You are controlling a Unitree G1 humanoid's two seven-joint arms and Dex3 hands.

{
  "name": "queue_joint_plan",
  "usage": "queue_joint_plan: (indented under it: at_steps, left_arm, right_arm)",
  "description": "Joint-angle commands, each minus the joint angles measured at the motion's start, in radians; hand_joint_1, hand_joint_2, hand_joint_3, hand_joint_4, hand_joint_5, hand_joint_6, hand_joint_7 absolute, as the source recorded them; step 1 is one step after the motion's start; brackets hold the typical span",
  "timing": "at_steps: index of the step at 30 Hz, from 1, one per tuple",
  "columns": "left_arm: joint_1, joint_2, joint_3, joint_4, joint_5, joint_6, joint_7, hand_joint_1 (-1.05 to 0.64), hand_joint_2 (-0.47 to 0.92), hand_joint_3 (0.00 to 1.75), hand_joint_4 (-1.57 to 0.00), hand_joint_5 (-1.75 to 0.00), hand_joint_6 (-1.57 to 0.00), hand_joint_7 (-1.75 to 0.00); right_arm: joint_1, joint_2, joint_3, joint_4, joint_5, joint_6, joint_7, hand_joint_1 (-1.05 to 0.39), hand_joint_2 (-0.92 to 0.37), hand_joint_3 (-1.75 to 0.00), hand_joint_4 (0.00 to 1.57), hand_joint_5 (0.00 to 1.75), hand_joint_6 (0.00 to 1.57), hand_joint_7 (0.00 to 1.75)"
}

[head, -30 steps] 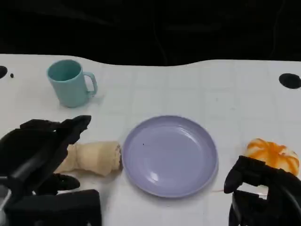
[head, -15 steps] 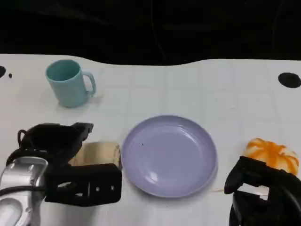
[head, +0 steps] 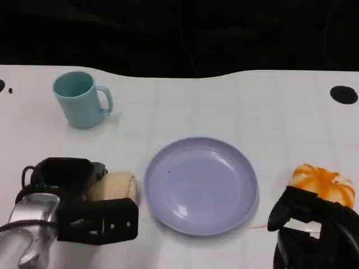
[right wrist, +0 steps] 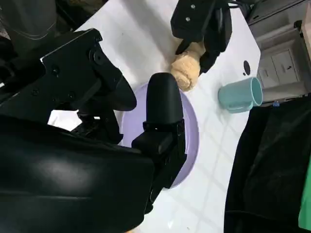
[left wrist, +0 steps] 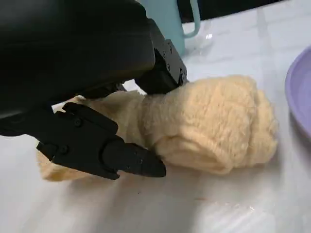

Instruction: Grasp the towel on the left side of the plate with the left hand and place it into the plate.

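The rolled cream towel (head: 115, 188) lies on the white table just left of the lilac plate (head: 202, 185). My left hand (head: 67, 179) sits over its left part and is closing on it. In the left wrist view one finger (left wrist: 163, 73) presses into the towel (left wrist: 214, 126) from the far side and another finger (left wrist: 112, 153) lies along its near side; the plate's rim (left wrist: 301, 97) is beside it. The right wrist view shows the towel (right wrist: 187, 73) under the left hand (right wrist: 204, 24), next to the plate (right wrist: 190, 141). My right hand (head: 314, 230) rests at the table's near right, holding nothing.
A teal mug (head: 81, 100) stands upright at the back left, behind the towel. An orange-and-white striped object (head: 325, 184) lies right of the plate, just beyond my right hand. A black round mark (head: 344, 94) sits at the far right.
My left hand has come down over the towel and its fingers are closing around it. The towel's right end has shifted slightly left. The right hand has not moved.
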Motion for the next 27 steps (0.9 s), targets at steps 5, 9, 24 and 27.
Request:
queue_joint_plan:
  at_steps: [5, 9, 24, 27]
  left_arm:
    - [0.093, 0.013, 0.081, -0.088, -0.046, -0.078, 0.271, -0.23, 0.87, 0.33, -0.83, -1.75, -0.52, -1.74]
    - [0.112, -0.003, 0.103, -0.153, -0.055, -0.087, 0.338, -0.21, 0.73, 0.66, -0.86, -1.75, -0.56, -1.75]
    - [0.052, -0.159, 0.029, -0.516, -0.077, 0.056, 0.006, -0.25, 0.52, 1.06, -0.91, -1.75, -0.65, -1.75]
    - [0.025, -0.199, -0.015, -0.512, -0.059, 0.087, -0.047, -0.24, 0.48, 1.04, -0.90, -1.75, -0.65, -1.75]
  right_arm:
    - [-0.004, -0.007, -0.008, -0.004, 0.005, 0.005, -0.001, -0.07, -0.50, -1.38, 0.79, 1.75, 0.61, 1.68]
    - [-0.002, -0.014, -0.007, -0.001, 0.001, 0.002, 0.003, -0.07, -0.50, -1.38, 0.78, 1.75, 0.61, 1.68]
    - [0.001, -0.010, -0.010, -0.001, 0.006, 0.009, 0.005, -0.07, -0.49, -1.38, 0.79, 1.75, 0.63, 1.67]
    - [-0.001, -0.013, -0.005, -0.005, 0.001, 0.015, 0.001, -0.08, -0.49, -1.37, 0.79, 1.75, 0.63, 1.67]
